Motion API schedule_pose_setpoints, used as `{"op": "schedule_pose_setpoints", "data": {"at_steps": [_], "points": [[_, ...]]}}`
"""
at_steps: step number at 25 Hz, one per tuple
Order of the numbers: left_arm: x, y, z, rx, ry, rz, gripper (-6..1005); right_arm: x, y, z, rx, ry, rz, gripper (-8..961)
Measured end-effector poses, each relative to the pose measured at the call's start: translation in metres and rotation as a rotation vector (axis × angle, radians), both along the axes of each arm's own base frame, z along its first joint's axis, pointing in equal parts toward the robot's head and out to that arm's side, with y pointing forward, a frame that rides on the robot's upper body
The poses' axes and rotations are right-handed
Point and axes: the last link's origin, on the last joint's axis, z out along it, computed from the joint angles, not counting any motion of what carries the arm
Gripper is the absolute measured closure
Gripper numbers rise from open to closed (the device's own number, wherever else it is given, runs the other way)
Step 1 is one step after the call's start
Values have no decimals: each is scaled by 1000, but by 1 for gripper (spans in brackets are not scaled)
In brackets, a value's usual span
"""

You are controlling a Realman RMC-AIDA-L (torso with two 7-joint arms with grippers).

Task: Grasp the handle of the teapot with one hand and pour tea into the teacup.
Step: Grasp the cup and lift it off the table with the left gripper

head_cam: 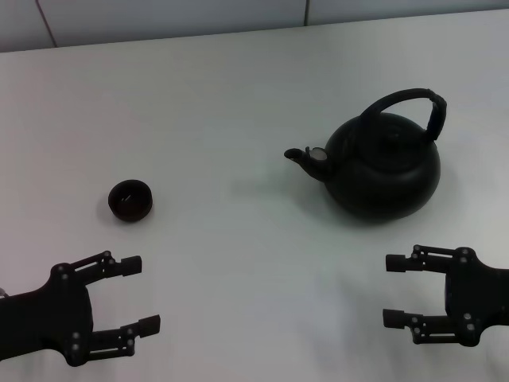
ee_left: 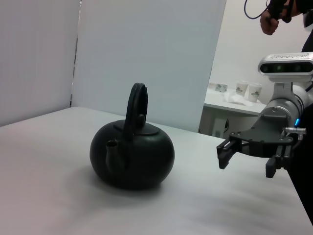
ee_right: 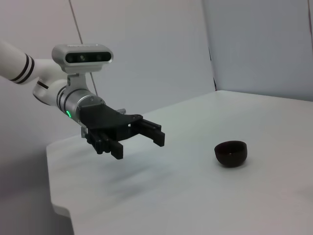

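The black teapot [head_cam: 386, 167] stands upright on the white table at the right, its spout pointing left toward the teacup. Its arched handle [head_cam: 402, 100] rises over the lid. The teapot also shows in the left wrist view [ee_left: 133, 156]. The small dark teacup [head_cam: 130, 200] stands at the left, also seen in the right wrist view [ee_right: 231, 153]. My left gripper [head_cam: 141, 293] is open and empty near the front edge, below the teacup. My right gripper [head_cam: 391, 290] is open and empty near the front edge, below the teapot.
The white table [head_cam: 238, 103] reaches back to a grey wall. In the left wrist view a side counter with paper cups [ee_left: 248, 90] stands beyond the table, and a person's hand [ee_left: 272, 17] shows at the top corner.
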Motion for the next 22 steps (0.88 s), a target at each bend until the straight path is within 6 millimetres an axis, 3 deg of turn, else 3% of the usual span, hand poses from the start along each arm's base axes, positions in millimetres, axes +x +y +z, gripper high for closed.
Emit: {"op": "schedule_pose_setpoints", "data": {"at_steps": [22], "points": [[4,1,-6,-4,-10,0,177,0,2,0,10,-5,-1,204]]}}
